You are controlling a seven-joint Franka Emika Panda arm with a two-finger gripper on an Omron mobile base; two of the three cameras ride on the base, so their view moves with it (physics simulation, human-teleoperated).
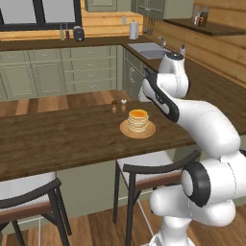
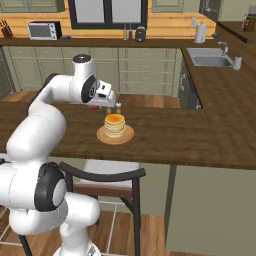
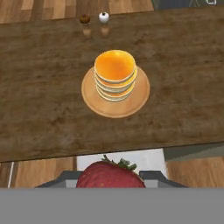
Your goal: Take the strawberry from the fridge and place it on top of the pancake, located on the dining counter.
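Observation:
A red strawberry (image 3: 109, 174) with green leaves sits between my gripper's (image 3: 110, 182) jaws, which are shut on it. In the hand view it hangs over the near edge of the dark-brown dining counter (image 3: 39, 87). The pancake (image 3: 115, 72), a golden stack on a round wooden plate (image 3: 92, 103), stands ahead of it on that counter, a short way off. From the right base view the gripper (image 2: 98, 105) hovers just left of and above the pancake (image 2: 115, 125), with a bit of red under it. The left base view has the pancake (image 1: 138, 120) beside my arm. The fridge is out of view.
Two small shakers (image 3: 94, 19) stand at the counter's far edge behind the pancake. Black-framed stools (image 1: 153, 168) are tucked under the near side. Sage-green cabinets and a sink (image 2: 210, 57) lie beyond, across a strip of wooden floor.

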